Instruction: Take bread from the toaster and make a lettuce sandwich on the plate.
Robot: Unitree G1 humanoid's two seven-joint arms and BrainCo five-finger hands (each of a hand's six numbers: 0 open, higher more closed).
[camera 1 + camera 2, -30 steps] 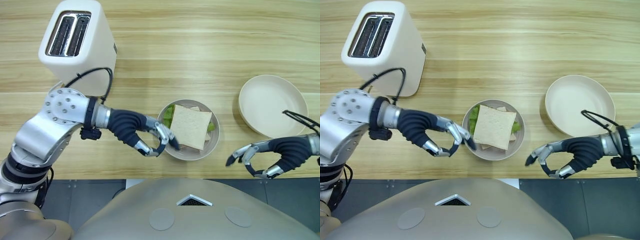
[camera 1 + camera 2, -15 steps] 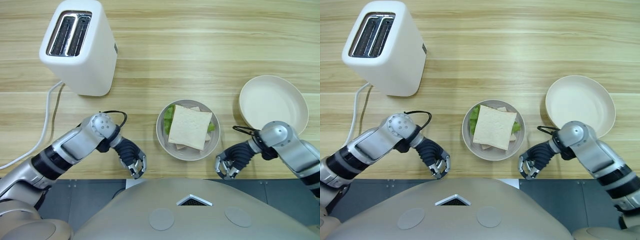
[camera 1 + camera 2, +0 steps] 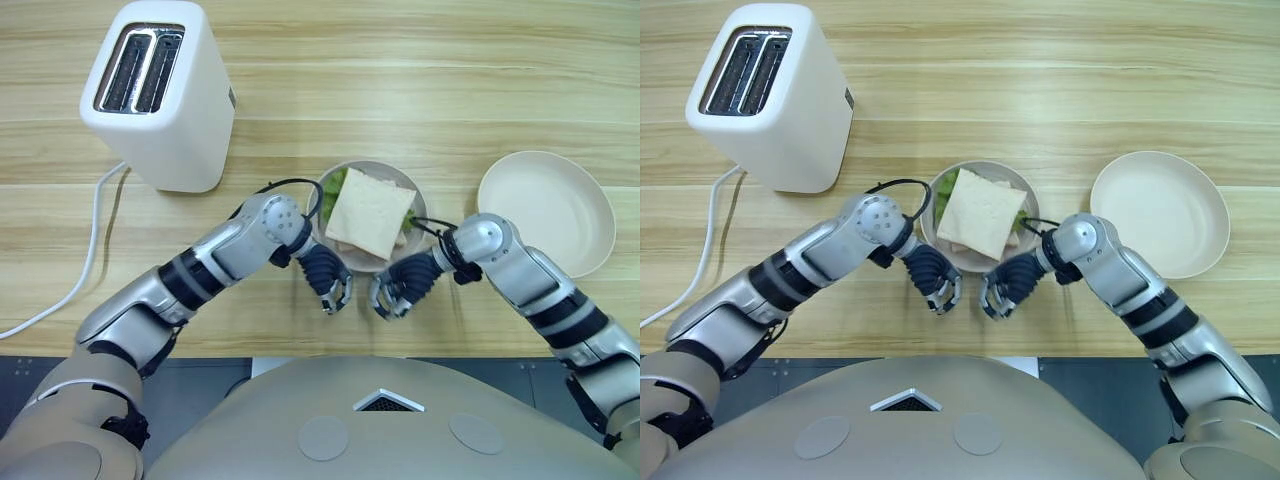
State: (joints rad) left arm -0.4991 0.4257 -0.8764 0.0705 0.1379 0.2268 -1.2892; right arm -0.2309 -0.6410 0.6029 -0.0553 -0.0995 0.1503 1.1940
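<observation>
— Where is the sandwich point(image 3: 368, 212) now?

— On the plate point(image 3: 388, 167), mid-table point(image 3: 400, 80). We see lettuce point(image 3: 332, 186) poking out at the plate's 10 o'clock, under the top slice. The toaster point(image 3: 160, 95) stands well apart, at 10 o'clock from the plate, and a spare dish point(image 3: 545, 212) lies at 3 o'clock.

— And our hands?

— Our left hand point(image 3: 328, 283) is at the plate's 7 o'clock and our right hand point(image 3: 393, 293) at its 5 o'clock. Both are close by the near rim, fingers curled in, with nothing in them.

— So do we call the build done?

— It looks done to us, with bread over lettuce over bread.

— And if we must shift it?

— We'd treat the bread as light and soft, so a hard pinch will dent it. The lettuce is likely slick, so the top slice may slide. We'd take the stack at two opposite edges, through both slices, and squeeze gently. Better, we'd move the plate itself. It is stiff and smooth, and we'd hold its rim at 3 and 9 o'clock.
</observation>
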